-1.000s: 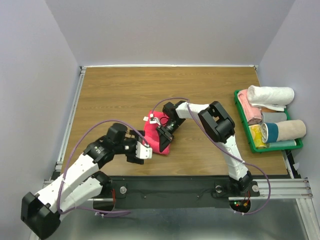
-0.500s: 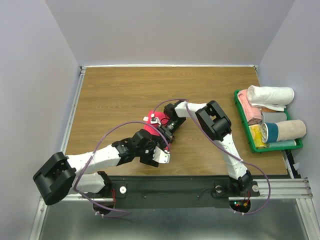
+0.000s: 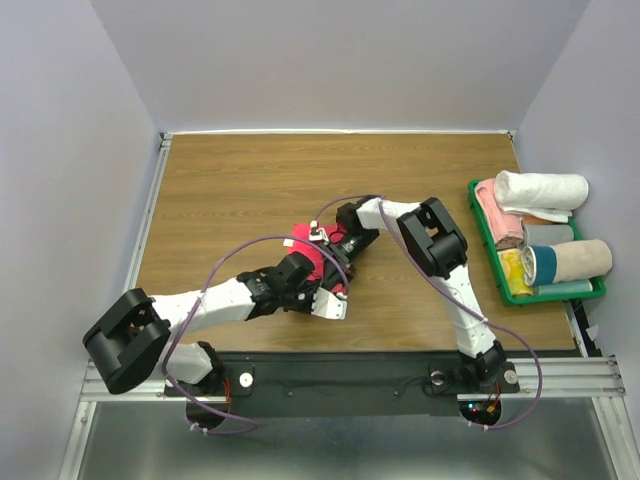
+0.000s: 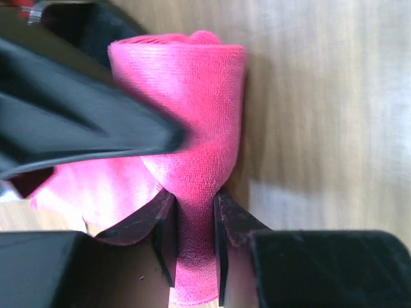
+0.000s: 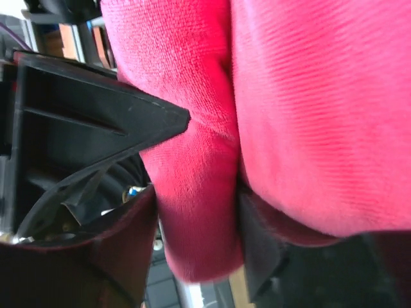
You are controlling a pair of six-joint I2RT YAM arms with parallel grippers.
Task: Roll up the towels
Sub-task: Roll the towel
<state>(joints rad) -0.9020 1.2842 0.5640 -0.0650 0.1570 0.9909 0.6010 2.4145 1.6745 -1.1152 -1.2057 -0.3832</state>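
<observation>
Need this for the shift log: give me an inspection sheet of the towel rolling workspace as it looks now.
Surface: wood-grain table, nothing amiss seen.
Job's things: pink towel partly rolled, mid-table; rolled towels in green tray at the right edge.
Clutter: nothing seen.
Grippers: left tool shut on the towel's end; right tool has a fold between its fingers, grip unclear.
Cables: purple cables loop above both arms.
Surroundings: plain grey walls.
</observation>
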